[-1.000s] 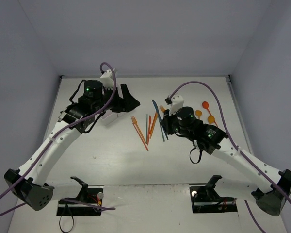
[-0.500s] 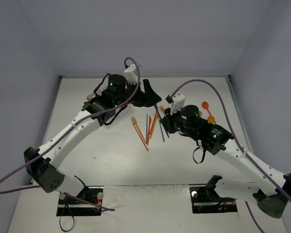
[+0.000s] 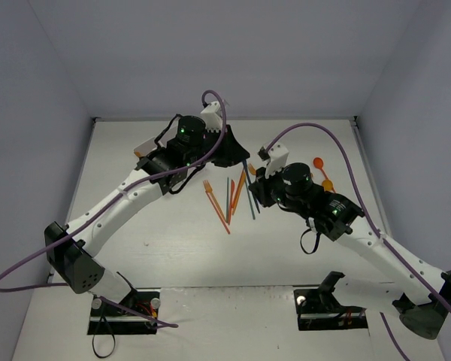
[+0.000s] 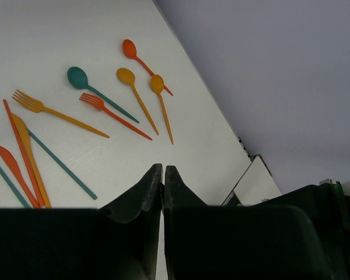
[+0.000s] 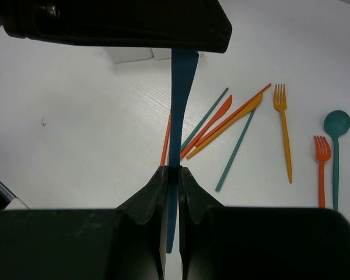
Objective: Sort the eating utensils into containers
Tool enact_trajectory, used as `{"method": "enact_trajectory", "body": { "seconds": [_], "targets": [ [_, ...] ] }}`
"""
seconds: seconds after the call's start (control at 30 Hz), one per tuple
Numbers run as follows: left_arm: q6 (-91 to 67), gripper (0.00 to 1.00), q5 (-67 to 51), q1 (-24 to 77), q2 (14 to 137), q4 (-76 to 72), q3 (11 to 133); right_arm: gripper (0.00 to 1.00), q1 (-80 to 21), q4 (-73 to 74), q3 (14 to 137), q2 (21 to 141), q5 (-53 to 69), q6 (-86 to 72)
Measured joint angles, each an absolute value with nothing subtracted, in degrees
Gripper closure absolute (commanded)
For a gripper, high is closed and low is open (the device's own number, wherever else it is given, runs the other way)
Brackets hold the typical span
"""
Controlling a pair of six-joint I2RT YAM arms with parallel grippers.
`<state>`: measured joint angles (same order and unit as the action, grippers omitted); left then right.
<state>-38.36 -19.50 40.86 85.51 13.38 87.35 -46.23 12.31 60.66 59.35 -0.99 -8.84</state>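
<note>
**Item:** flat dark-blue plastic knife (image 5: 181,76). It is clenched by its handle between the right fingers (image 5: 161,182) and appears lifted off the white worktop (image 5: 76,128). Its broad end is carried straight ahead of those fingers, up to the black underside of the left arm's head.

**Left fingers** (image 4: 154,182): pressed shut, tip against tip. Nothing is seen between them in the left wrist view, so whether the knife's far end is pinched cannot be told.

**White compartment tray** (image 5: 131,55): only a strip is shown, beyond the right fingers and past the knife's far end.

**Loose stock**, ahead and to the right of the right fingers:
- a slim orange plastic fork (image 5: 282,125)
- a teal round-bowled spoon (image 5: 336,122)
- a short red-orange fork (image 5: 322,157)
- a fan of orange knives (image 5: 240,114)

**Step judged in hand:** the knife is being passed from the right fingers to the left, for delivery to the tray.

**Handling advice:**
- The right grip should be released only once a firm left pinch on the blade is confirmed.
- The flat faces are best laid against the pads, since the thin plastic is likely to twist or slip.
- The loose stock below should not be swept.
</note>
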Motion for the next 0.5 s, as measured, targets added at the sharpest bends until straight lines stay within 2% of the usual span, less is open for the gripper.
{"method": "enact_trajectory", "body": {
  "seconds": [0.07,0.23,0.27,0.4,0.5],
  "targets": [
    [-38.38,1.00,-19.46,41.03,85.49,13.37,87.60,0.93,-46.22,12.29,60.66,59.35,-0.99,-8.81],
    [-38.24,1.00,-18.77,41.15,85.47,13.47,87.66,0.31,-46.22,12.27,60.66,59.35,-0.93,-8.55],
    [-38.10,1.00,-18.24,41.15,85.43,13.54,87.66,0.22,-46.22,12.27,60.66,59.35,-0.92,-8.32],
    [-37.19,1.00,-16.08,40.51,85.03,14.23,87.66,0.07,-46.22,12.27,60.66,59.37,-0.74,-7.97],
    [-36.20,1.00,-14.15,38.26,84.25,15.42,87.66,0.04,-46.22,12.27,60.66,59.37,-1.08,-7.91]
  ]
}}
